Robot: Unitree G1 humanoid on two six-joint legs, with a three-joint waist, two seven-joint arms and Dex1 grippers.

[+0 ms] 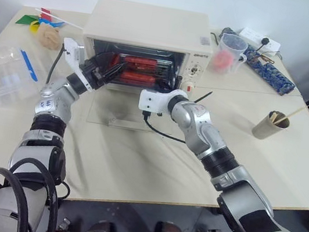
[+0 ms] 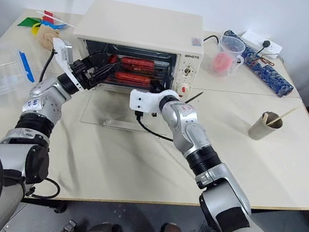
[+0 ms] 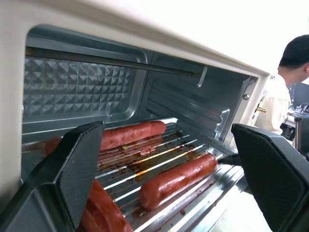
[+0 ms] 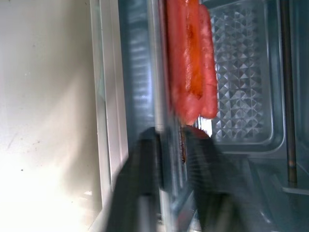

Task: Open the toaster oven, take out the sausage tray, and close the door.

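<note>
two grippers work at the mouth of the toaster oven (image 1: 151,27), which stands at 12 o'clock on the table (image 1: 135,160). its door (image 1: 125,114) lies folded down flat. the sausage tray (image 3: 159,169) sits inside above the floor of the oven. left gripper (image 1: 110,69) hangs with jaws wide apart before the sausages; right gripper (image 4: 171,159) is clamped on the tray's front rim.

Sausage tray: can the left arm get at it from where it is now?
Probably yes. The door lies flat open, and the left gripper, fingers spread, sits at the oven mouth facing the sausage tray with nothing between.
</note>
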